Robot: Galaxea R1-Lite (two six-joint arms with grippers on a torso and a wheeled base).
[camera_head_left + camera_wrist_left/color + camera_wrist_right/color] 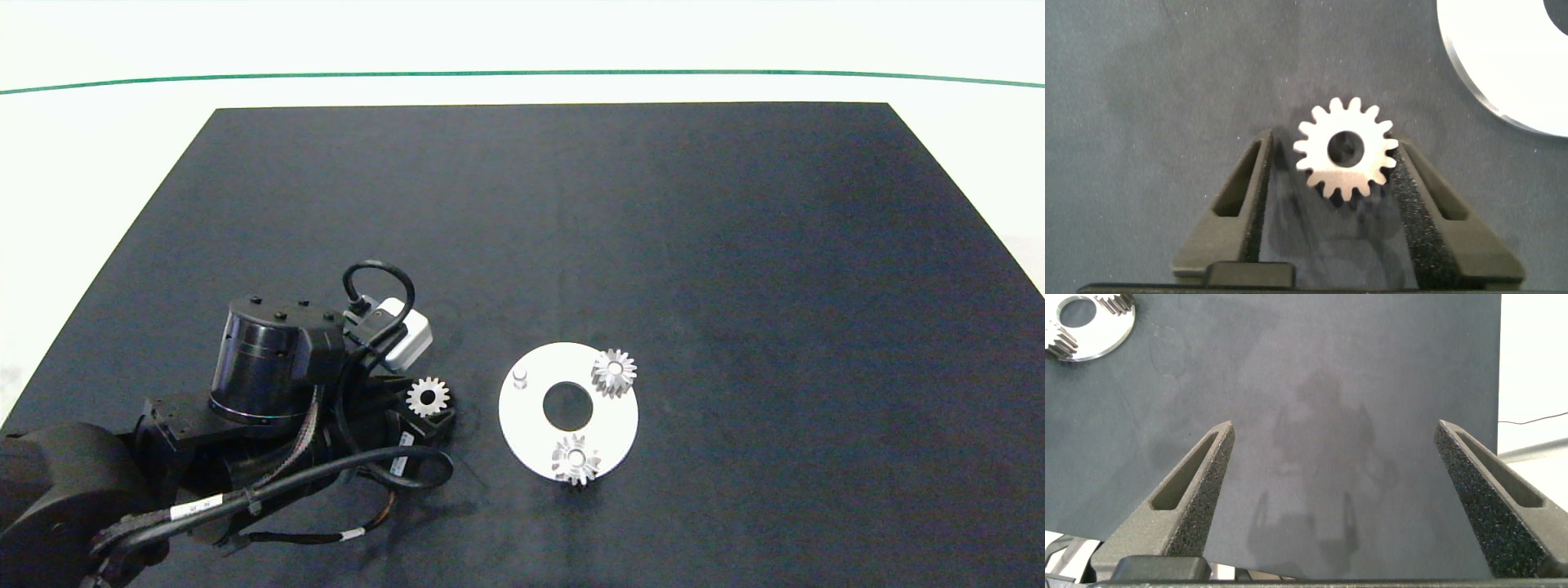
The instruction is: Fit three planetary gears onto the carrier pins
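Left gripper (1335, 175) straddles the third small silvery toothed planetary gear (428, 397) on the dark table mat (735, 245), just left of the flat white round carrier disc (531, 425).

Two matching gears (613, 371) (575, 459) sit on the disc; one short pale pin (520, 376) stands bare. The right gripper (1331, 465), fingers spread wide, hangs over empty mat.

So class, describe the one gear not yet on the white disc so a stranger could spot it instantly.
Start at the white disc on the dark mat and look toward the left gripper. The loose gear sits between its fingers. Unlike the two gears mounted on the disc, it is off the disc.
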